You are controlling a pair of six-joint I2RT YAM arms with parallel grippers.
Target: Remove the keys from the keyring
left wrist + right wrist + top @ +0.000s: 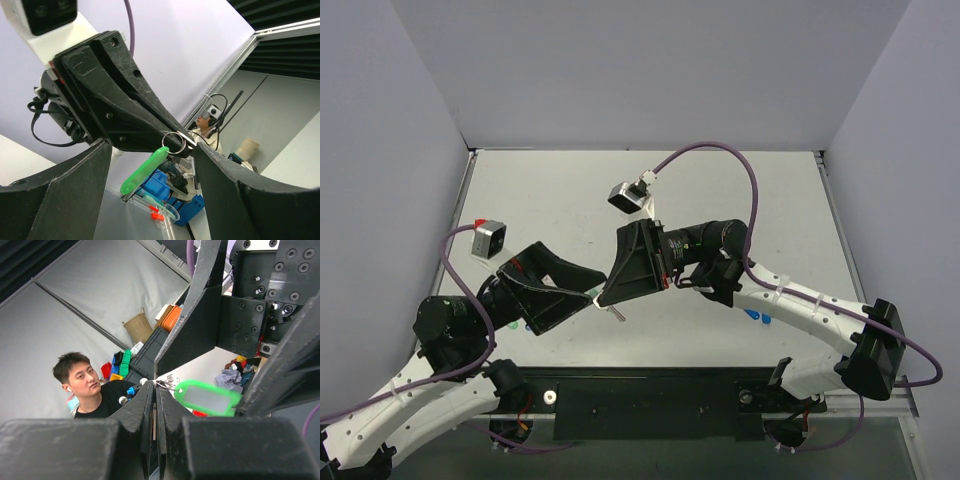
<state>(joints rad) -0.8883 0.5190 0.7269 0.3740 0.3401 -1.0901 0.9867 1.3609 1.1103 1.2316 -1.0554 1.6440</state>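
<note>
Keyring [145, 170] hangs by its metal ring from the shut right claw [155, 387], green tag slanting down between the left claw's [590, 299] spread, empty fingers. Key [617, 314] dangles just below both claws, above the desk [570, 190]. We judge the left claw nearer.

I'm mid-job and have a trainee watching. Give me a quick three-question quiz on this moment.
1. True or false: the right end effector is pinching the metal ring above the table.
2. What colour is the tag hanging from that ring? A blue, B green, C yellow.
3. In the left wrist view, is the left end effector open or shut?

Key: 1 true; 2 B; 3 open, with the tag hanging in the gap between its fingers.
</note>
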